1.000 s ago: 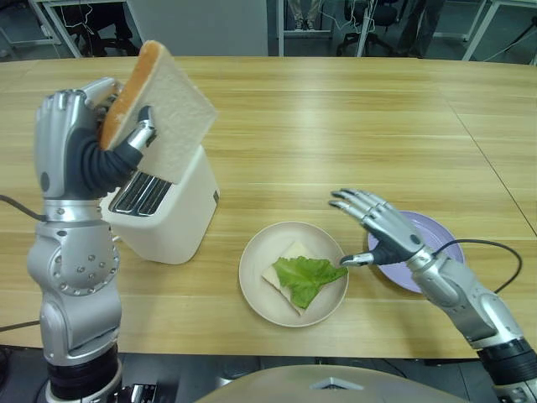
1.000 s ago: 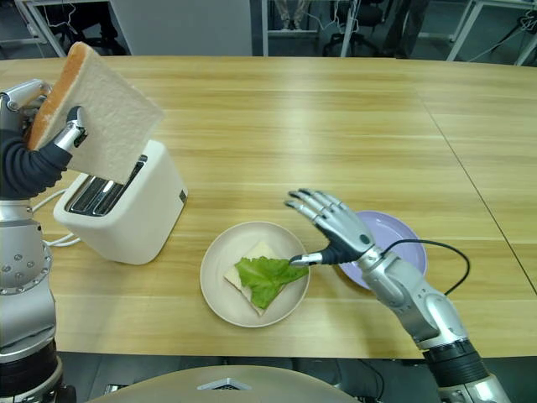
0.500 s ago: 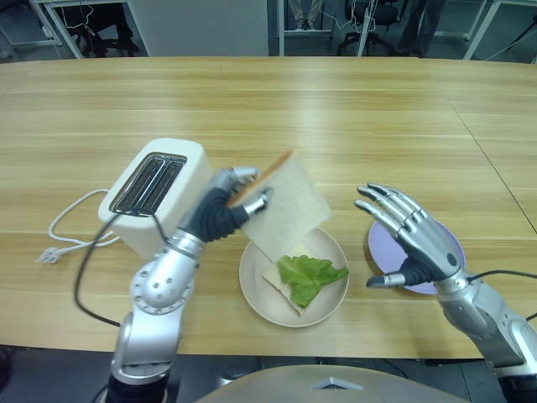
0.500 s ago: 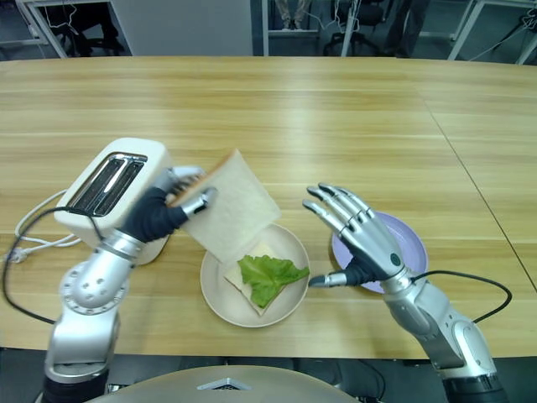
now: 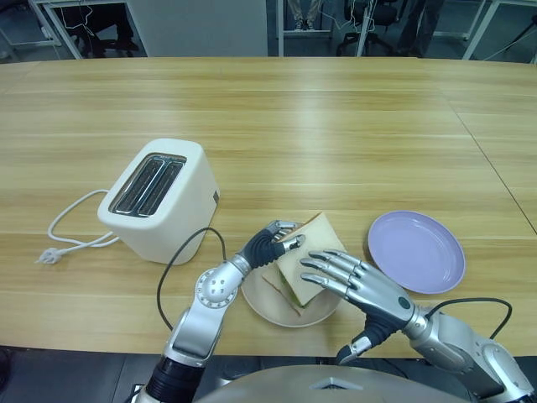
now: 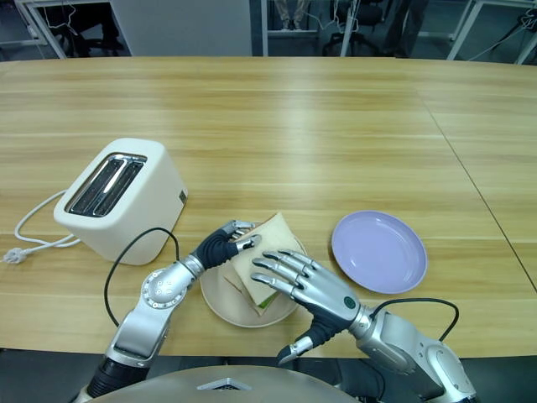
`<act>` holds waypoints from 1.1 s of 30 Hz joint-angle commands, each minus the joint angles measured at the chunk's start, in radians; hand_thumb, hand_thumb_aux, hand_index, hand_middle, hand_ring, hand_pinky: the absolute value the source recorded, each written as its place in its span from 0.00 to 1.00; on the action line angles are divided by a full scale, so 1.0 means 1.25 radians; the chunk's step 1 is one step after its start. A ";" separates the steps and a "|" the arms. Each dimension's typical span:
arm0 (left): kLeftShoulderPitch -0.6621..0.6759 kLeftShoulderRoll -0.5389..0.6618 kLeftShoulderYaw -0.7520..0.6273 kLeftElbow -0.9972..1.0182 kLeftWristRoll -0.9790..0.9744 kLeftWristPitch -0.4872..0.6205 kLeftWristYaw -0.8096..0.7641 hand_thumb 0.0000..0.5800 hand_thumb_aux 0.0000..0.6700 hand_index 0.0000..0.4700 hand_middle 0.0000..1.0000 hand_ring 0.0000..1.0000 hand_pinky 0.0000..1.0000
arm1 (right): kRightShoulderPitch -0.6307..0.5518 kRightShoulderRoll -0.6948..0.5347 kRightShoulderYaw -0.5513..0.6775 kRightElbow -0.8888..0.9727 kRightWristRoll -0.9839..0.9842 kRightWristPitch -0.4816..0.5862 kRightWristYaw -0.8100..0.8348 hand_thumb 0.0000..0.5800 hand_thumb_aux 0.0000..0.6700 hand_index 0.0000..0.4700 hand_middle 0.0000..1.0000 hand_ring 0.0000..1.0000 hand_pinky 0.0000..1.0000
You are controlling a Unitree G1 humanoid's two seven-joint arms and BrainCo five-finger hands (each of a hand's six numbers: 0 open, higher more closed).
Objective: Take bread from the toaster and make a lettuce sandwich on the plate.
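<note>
White toaster (image 5: 159, 200) is standing well left of the left hand (image 5: 270, 245); purple plate (image 5: 416, 251) is lying just right of the right hand (image 5: 361, 285), whose spread, empty fingers are hiding part of the sandwich. Left hand is pinching the tilted bread slice (image 5: 310, 248) over the lettuce (image 6: 265, 299) on the beige plate (image 5: 277, 315) beneath it.

Tilted bread slice (image 5: 311, 244) covers lettuce (image 5: 297, 290) on beige plate (image 5: 259, 301) beside white toaster (image 5: 159, 206).

The green lettuce leaf (image 6: 267, 299) lies almost wholly hidden under the tilted white bread slice (image 5: 309, 249); the right robot hand (image 5: 352, 281) covers part of the round beige plate (image 5: 255, 298).
</note>
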 commanded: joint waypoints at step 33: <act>-0.137 0.161 0.056 -0.042 0.441 -0.080 0.284 0.00 0.00 0.00 0.40 0.40 0.40 | -0.455 0.014 0.351 0.313 -0.020 0.288 0.745 0.00 0.00 0.00 0.00 0.00 0.00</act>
